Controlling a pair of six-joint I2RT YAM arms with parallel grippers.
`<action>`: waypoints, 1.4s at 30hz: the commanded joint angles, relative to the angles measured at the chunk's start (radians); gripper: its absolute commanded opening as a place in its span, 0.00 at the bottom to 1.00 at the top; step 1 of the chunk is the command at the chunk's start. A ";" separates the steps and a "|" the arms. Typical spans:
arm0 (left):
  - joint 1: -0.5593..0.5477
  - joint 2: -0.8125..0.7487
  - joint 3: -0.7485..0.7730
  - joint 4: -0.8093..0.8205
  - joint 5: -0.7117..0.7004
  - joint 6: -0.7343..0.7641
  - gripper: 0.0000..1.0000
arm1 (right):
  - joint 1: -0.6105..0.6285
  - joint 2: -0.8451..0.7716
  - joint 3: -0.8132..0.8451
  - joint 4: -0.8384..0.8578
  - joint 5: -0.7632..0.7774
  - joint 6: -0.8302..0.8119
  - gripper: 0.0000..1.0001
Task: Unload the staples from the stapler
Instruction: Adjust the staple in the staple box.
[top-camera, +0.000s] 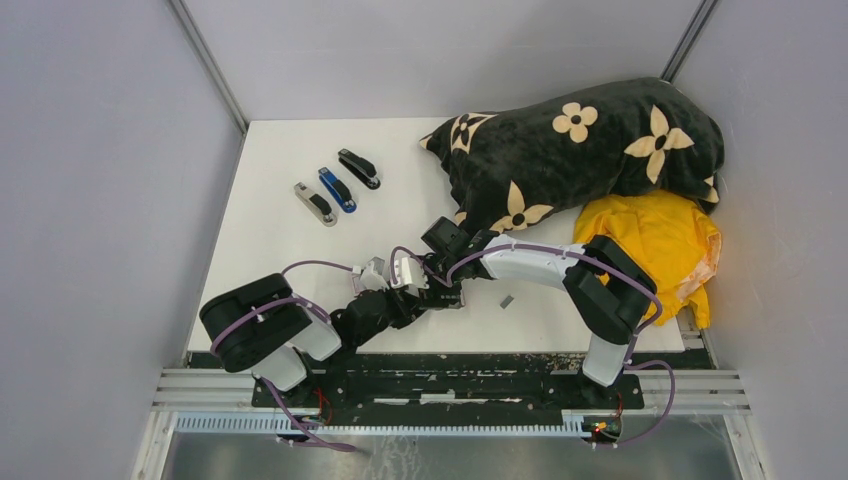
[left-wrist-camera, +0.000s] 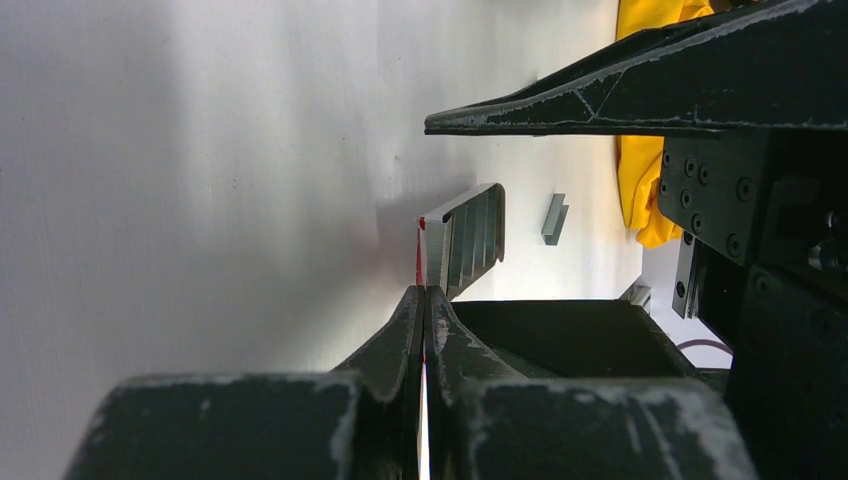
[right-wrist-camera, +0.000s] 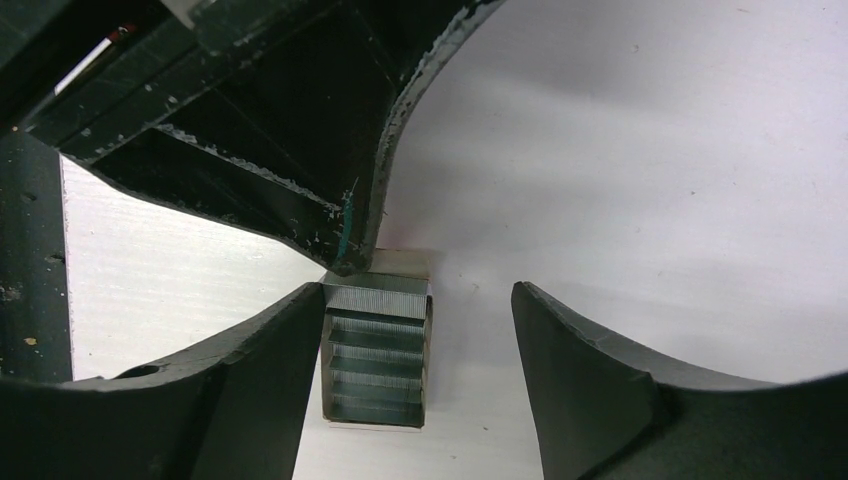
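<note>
White table (top-camera: 290, 290): one; everything lies on it.
Blanket (top-camera: 580, 150): one, black with cream flowers, bunched in the far right corner.
Cloth (top-camera: 655, 240): one, yellow, touching the blanket's near side.
Arms: two, meeting near the middle of the near edge.
Left claw (left-wrist-camera: 425, 292): pinched tight on the box's thin white-and-red edge.
Right claw (right-wrist-camera: 418, 300): wide, holding nothing; it straddles the box, one finger just beside it and the other apart.
Staplers: three, in a slanting row at the far left, grey (top-camera: 315, 203), blue (top-camera: 337, 190) and black (top-camera: 359, 168); well apart from both claws.
Box (right-wrist-camera: 400, 262): one, open, on the table between the right claw's fingers.
Staples (right-wrist-camera: 378, 350): grey strips stacked in steps inside the box; I cannot tell the exact count.
Loose strip (top-camera: 506, 299): one, bare on the table just right of the claws.
</note>
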 joint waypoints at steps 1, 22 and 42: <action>0.006 0.008 -0.003 0.056 0.003 0.027 0.03 | 0.005 -0.030 0.038 0.012 0.008 0.012 0.74; 0.006 0.016 0.000 0.051 0.000 0.025 0.03 | 0.003 -0.064 0.058 -0.018 0.015 0.020 0.64; 0.006 0.031 0.004 0.049 -0.001 0.019 0.03 | -0.009 -0.085 0.074 -0.019 0.051 0.049 0.61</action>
